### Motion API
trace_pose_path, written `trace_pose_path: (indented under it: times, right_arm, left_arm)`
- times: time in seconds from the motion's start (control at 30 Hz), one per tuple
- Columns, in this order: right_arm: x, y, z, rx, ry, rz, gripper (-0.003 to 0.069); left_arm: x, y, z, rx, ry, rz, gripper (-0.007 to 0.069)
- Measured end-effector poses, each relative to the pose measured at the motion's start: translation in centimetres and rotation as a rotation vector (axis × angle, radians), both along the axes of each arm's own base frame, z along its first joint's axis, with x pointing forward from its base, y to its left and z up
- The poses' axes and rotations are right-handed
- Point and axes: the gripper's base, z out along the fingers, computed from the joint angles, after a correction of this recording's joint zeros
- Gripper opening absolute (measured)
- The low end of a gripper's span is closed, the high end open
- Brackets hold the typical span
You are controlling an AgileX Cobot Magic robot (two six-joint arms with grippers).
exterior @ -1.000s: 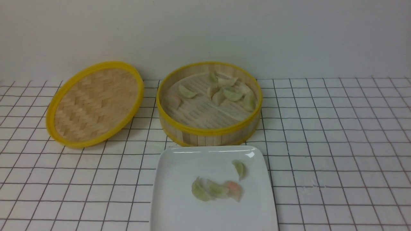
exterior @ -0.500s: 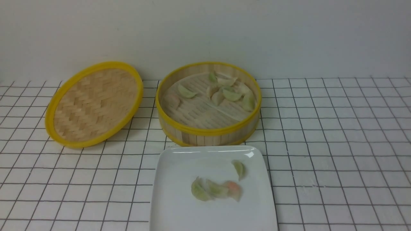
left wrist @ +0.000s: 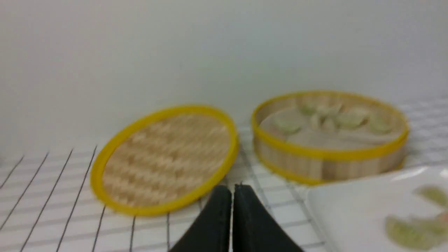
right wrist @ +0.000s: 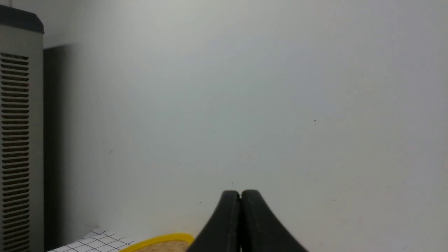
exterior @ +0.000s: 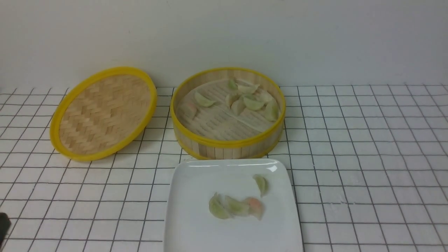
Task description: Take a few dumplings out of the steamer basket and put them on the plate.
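At the lower edge of the left wrist view: left gripper, black fingers pressed together, nothing between them, hanging above the gridded table. Just beyond the tips: lid, shallow, woven, yellow-rimmed, tilted with its far edge raised. Beside the lid, close but apart: basket, upright. Near corner of the plate off to one side, blurred.

At the lower edge of the right wrist view: right gripper, fingers likewise closed and empty, pointed at a bare pale wall. Below it only a sliver of the lid's yellow rim and a little grid. At the frame's side: grey cabinet with vent slots.

From the front: no gripper clearly seen, only a dark blur at the lower left edge, too little to name. Lid at back left, leaning. Basket at back centre, lid off, holding about eight dumplings, most bunched toward its far right, one pale green one and a pinkish one apart on the left. Plate just in front of the basket, nearly touching it. On the plate: four dumplings, three touching in a row, the rightmost pink-orange, and a single green one just behind, apart.
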Motion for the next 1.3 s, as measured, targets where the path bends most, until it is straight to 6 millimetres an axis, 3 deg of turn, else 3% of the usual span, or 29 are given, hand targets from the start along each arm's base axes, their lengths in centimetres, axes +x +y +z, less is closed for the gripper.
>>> trace_pose_path:
  times: [0.13,0.23,1.3]
  right_arm:
    - [0.0,0.0,0.0,-0.001,0.001,0.000,-0.0014]
    - [0.0,0.0,0.0,-0.001,0.001,0.000,-0.0014]
    - [0.0,0.0,-0.1,0.037,0.035,0.022,-0.0014]
  left_arm:
    - [0.6,0.3,-3.9,0.018,0.111,0.059,-0.0006]
    - [0.6,0.3,-4.7,0.023,0.133,0.064,-0.0006]
    - [0.6,0.3,-5.1,0.034,0.172,0.062,-0.0006]
